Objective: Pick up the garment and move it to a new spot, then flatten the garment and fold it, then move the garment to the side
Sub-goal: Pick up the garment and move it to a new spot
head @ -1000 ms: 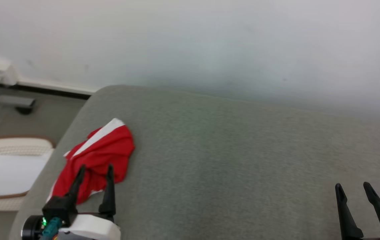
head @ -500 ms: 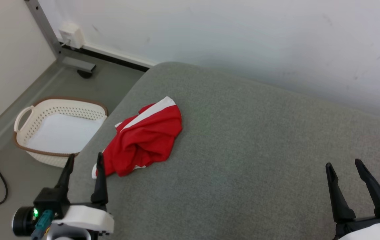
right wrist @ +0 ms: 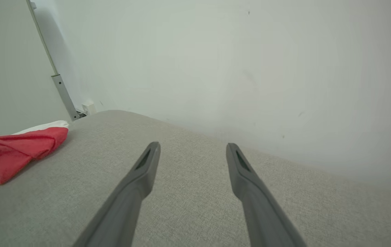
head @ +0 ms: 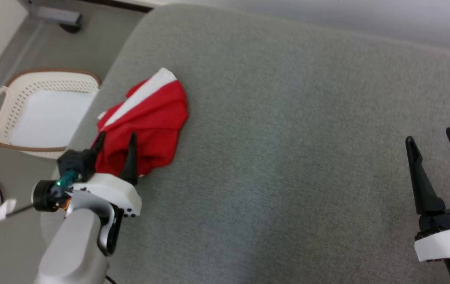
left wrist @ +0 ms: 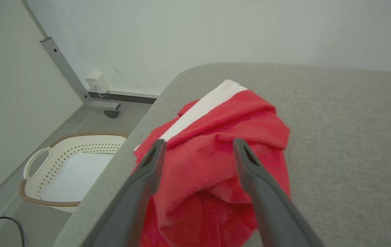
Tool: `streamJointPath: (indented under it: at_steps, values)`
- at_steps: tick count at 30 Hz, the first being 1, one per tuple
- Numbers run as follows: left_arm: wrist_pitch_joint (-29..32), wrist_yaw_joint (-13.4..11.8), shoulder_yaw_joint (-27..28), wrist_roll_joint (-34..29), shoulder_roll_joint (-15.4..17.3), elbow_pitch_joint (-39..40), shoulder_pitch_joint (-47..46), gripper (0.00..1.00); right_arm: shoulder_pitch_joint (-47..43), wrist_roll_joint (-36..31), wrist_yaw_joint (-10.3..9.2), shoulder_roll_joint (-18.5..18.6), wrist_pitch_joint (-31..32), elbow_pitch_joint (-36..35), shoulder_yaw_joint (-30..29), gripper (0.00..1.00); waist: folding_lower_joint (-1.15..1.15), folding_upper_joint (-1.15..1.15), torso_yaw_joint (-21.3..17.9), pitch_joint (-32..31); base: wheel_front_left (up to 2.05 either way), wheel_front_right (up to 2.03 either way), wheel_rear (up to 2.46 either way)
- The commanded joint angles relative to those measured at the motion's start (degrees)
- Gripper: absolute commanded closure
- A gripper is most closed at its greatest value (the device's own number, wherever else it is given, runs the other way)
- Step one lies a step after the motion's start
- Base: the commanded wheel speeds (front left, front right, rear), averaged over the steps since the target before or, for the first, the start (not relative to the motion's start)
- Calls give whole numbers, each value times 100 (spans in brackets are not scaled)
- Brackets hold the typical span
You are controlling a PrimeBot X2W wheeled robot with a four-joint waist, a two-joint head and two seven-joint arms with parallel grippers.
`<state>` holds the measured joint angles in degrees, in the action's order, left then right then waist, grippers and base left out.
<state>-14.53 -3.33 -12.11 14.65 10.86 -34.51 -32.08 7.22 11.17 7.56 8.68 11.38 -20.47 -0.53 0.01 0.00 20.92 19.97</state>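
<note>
As our empty, wide-open left claw hovers over the red-and-white cloth garment, we risk shoving it off the nine-o'clock edge of the grey fabric surface.

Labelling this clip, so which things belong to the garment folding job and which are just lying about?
Job: red garment, grey cushion under it, left gripper, right gripper, both open.
Lying about: white basket on the floor, black cable, metal leg.

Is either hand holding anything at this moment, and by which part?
Nothing is held. The left hand is open over the near, bunched end of the red garment, not closed on it; the right hand is open above the grey cushion.
</note>
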Motion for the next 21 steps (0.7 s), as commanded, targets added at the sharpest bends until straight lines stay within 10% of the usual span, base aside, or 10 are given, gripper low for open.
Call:
streamJointPath:
  at_steps: [1,10,11,12,21]
  values:
    - [97,44,-10,45,0,-252,-164,0,92,69,-16,37,5,-34,-31,0,-1,0,-243,410,0,0,0]
    - [918,372,11,364,-135,-2351,-1115,0,140,87,-16,98,-44,20,-137,0,-1,0,-409,621,0,0,0]
    - [868,415,22,394,-127,-2454,-1176,13,142,84,-16,96,-57,32,-145,0,-1,0,-426,607,0,0,0]
    - [725,429,41,400,-99,-2506,-1236,100,148,78,-16,98,-89,42,-153,0,-1,0,-443,581,0,0,0]
    - [-61,164,400,518,224,-2155,-1061,100,4,92,-16,9,-349,285,-96,0,-1,0,-650,-97,0,0,0]
